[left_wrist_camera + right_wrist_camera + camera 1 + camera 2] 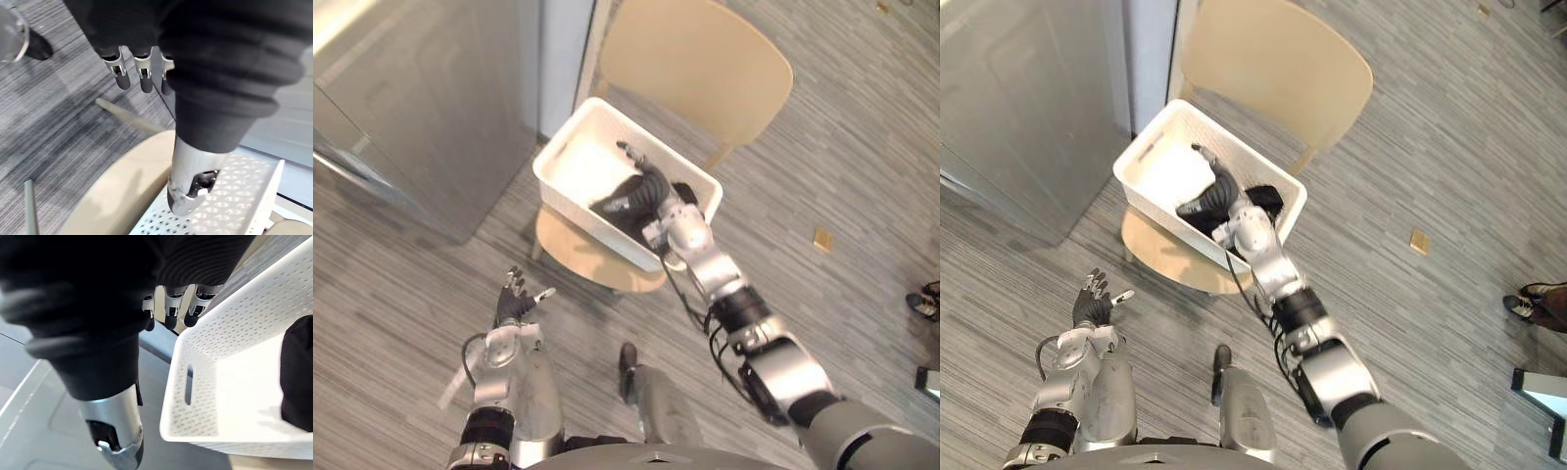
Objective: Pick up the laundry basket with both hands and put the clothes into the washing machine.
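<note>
- While the laundry basket [565,134] sits on the chair [695,59] seat, dark clothes [297,377] are seen inside it
- The right hand [641,188] is held above it, fingers straight (nothing gripped); the left hand [514,304], likewise open, is seen well apart
- A one-sided lift could tip it off the seat
- Open floor is left on the near side; a grey panel [431,108] stands close beyond
</note>
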Controlling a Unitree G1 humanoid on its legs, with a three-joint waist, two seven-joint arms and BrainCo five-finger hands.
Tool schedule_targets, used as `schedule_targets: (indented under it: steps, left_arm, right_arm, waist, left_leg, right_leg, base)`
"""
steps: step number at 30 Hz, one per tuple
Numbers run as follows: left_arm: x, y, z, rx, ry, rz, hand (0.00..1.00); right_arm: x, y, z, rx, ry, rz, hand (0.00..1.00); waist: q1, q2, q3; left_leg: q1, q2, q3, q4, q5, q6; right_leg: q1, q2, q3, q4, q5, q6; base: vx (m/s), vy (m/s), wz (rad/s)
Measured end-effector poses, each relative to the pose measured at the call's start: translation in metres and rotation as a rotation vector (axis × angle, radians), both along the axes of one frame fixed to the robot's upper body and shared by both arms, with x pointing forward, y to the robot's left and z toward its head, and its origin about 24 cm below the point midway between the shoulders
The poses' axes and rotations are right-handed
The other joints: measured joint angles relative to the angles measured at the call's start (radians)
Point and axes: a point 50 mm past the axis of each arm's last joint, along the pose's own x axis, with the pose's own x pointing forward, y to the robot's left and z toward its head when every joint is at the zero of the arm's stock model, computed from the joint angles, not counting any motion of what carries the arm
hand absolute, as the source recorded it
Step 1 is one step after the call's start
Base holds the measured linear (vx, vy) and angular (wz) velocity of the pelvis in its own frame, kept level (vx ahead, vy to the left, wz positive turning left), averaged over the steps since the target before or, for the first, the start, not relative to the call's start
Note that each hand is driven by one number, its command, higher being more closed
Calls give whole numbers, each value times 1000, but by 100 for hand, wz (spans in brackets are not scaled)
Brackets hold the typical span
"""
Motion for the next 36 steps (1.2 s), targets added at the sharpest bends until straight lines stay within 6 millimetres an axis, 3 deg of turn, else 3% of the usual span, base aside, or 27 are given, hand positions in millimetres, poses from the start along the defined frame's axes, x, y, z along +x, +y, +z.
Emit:
schedule_targets:
  steps: [1, 2, 3, 4, 5, 7, 8, 10, 12, 15, 17, 19, 23, 25, 28, 30, 32, 36]
  left_arm:
    - [-2, 0, -1, -1, 5, -3, 0]
    - [-4, 1, -3, 7, 12, -4, 0]
    - [-5, 4, -2, 25, 8, -3, 0]
    - [-5, 8, 0, 38, 0, 2, 0]
    - [-9, 17, 1, 66, -1, 19, 0]
    - [-19, 28, -2, 81, 16, 50, 0]
    - [-22, 31, -4, 85, 28, 59, 0]
    - [-31, 35, -9, 93, 58, 64, 0]
    - [-32, 33, -11, 85, 62, 63, 0]
    - [-29, 31, -9, 77, 51, 66, 0]
    - [-29, 30, -9, 74, 49, 65, 0]
    - [-27, 29, -7, 75, 41, 59, 0]
    - [-20, 26, 1, 76, 4, 48, 0]
    - [-17, 26, 5, 78, -16, 47, 0]
    - [-19, 26, 3, 77, -6, 54, 0]
    - [-12, 21, 7, 68, -26, 41, 0]
    - [-7, 16, 10, 54, -44, 24, 0]
    - [-3, 15, 11, 32, -51, 26, 0]
  right_arm:
    - [-2, 3, -2, 0, 1, 7, 0]
    - [-4, 8, -2, -8, 1, 22, 0]
    - [-4, 14, -4, -22, 5, 32, 0]
    - [-4, 17, -5, -36, 8, 40, 0]
    - [-3, 21, -13, -54, 39, 48, 0]
    - [-3, 24, -17, -64, 52, 57, 0]
    - [-4, 25, -17, -67, 52, 61, 0]
    - [-3, 26, -20, -74, 58, 65, 0]
    - [0, 23, -26, -99, 83, 51, 0]
    - [7, 15, -43, -190, 141, 19, 0]
    - [11, 13, -43, -233, 141, 17, 0]
    - [21, 11, -33, -265, 118, 4, 0]
    - [48, -7, -8, -342, 89, -88, 0]
    - [61, -22, 7, -376, 83, -153, 0]
    - [73, -39, 23, -373, 85, -226, 0]
    - [79, -53, 38, -368, 69, -280, 0]
    - [83, -62, 51, -354, 60, -319, 0]
    - [87, -63, 68, -321, 36, -328, 0]
  waist:
    - [-1, 10, -15]
    - [0, 35, -30]
    - [7, 61, -45]
    - [10, 66, -44]
    - [12, 68, -43]
    - [12, 73, -43]
    - [14, 67, -48]
    - [32, 56, -57]
    - [21, 55, -58]
    - [28, 52, -56]
    - [28, 43, -49]
    - [31, 21, -18]
    - [52, 5, 64]
    - [62, -2, 79]
    - [70, -1, 93]
    - [81, -3, 117]
    - [99, -4, 119]
    - [121, -8, 126]
  left_leg:
    - [1, -3, 28, 9, -10, 15]
    - [17, 6, 89, 15, -21, 37]
    - [37, 37, 162, -8, -20, 78]
    - [54, 47, 202, -27, -16, 92]
    - [111, 53, 275, -86, -1, 121]
    - [155, 61, 342, -141, 15, 130]
    - [163, 61, 358, -158, 22, 128]
    - [167, 58, 411, -216, 48, 120]
    - [132, 59, 424, -220, 69, 120]
    - [107, 80, 419, -222, 108, 112]
    - [98, 84, 403, -241, 131, 102]
    - [86, 89, 383, -291, 160, 83]
    - [65, 80, 320, -348, 206, 58]
    - [50, 66, 313, -409, 263, 51]
    - [58, 65, 290, -538, 376, 51]
    - [71, 63, 286, -589, 413, 50]
    - [70, 58, 290, -626, 432, 55]
    - [52, 54, 288, -626, 440, 56]
  right_leg:
    - [-5, -8, 15, -21, 44, -7]
    - [-10, -17, 24, -74, 156, -37]
    - [-12, -22, -29, -158, 292, -92]
    - [-22, -25, -88, -142, 305, -117]
    - [-17, -39, -261, -36, 211, -168]
    - [23, -19, -389, 29, 110, -160]
    - [43, -6, -414, 22, 92, -155]
    - [120, 42, -478, -137, 104, -155]
    - [128, 61, -468, -236, 141, -149]
    - [117, 92, -437, -277, 168, -127]
    - [114, 110, -427, -297, 172, -128]
    - [84, 123, -416, -296, 173, -127]
    - [50, 139, -397, -300, 163, -123]
    - [12, 139, -400, -310, 125, -116]
    - [-26, 155, -416, -320, 140, -104]
    - [-26, 157, -424, -330, 155, -103]
    - [-43, 156, -422, -335, 162, -95]
    - [-55, 155, -423, -344, 189, -104]
  base:
    - [101, 539, -96]
    - [48, 590, -145]
    - [15, 552, -156]
    - [-55, 471, -163]
    - [-83, 285, -123]
    - [-78, 204, -102]
    - [-80, 110, -93]
    - [-113, 71, -89]
    - [-114, -38, -36]
    - [-92, -90, -10]
    - [-95, -80, 1]
    - [-149, -79, -5]
    - [-197, -75, 2]
    - [-206, -120, 11]
    - [-122, -89, 0]
    - [-83, -43, 12]
    - [-57, -15, 1]
    - [-27, -6, 0]
